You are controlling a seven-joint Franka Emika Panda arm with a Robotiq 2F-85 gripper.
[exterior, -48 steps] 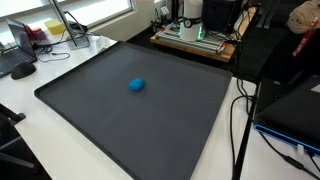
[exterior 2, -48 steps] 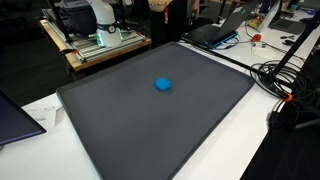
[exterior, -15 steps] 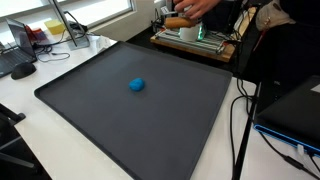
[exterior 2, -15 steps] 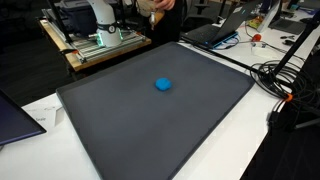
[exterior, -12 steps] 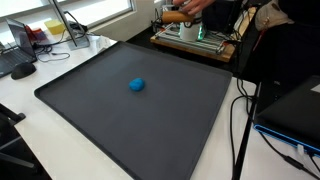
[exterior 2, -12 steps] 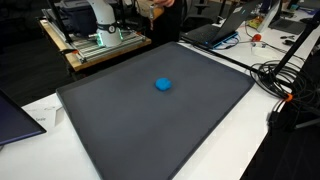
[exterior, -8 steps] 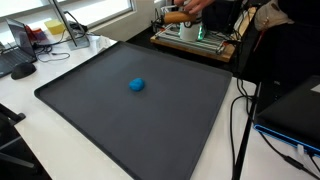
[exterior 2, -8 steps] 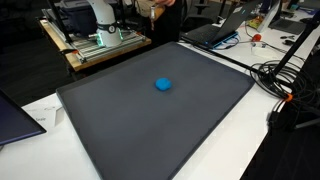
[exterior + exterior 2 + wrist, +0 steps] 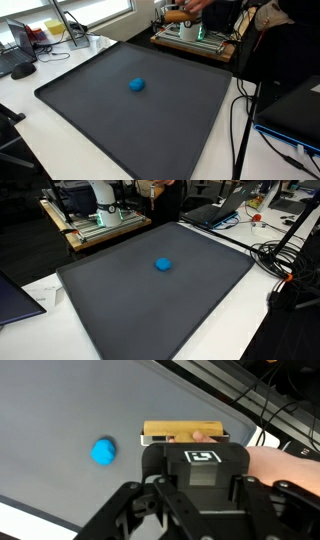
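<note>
In the wrist view my gripper (image 9: pixel 195 468) comes in from the bottom. Its jaws are still closing on a black block (image 9: pixel 203 460) with a white square marker, which is fixed to a light wooden bar (image 9: pixel 185 432). A person's hand (image 9: pixel 292 461) holds that same piece from the right. In an exterior view the wooden bar (image 9: pixel 177 16) and the hand are at the far edge, above the bench behind the mat. A small blue ball (image 9: pixel 104 452) lies alone on the dark mat (image 9: pixel 120 110), well away from the gripper; it also shows as a blue ball (image 9: pixel 163 265).
The dark mat (image 9: pixel 150 300) covers most of the white table. Behind it stands a wooden bench (image 9: pixel 195 42) with equipment. Cables (image 9: pixel 285 260) run along one side of the mat. A laptop (image 9: pixel 215 212) and a keyboard with a mouse (image 9: pixel 20 68) lie at the edges.
Three seconds ago no hand was at the gripper. A person's hand has since brought the wooden bar to the arm at the back. The ball has not moved.
</note>
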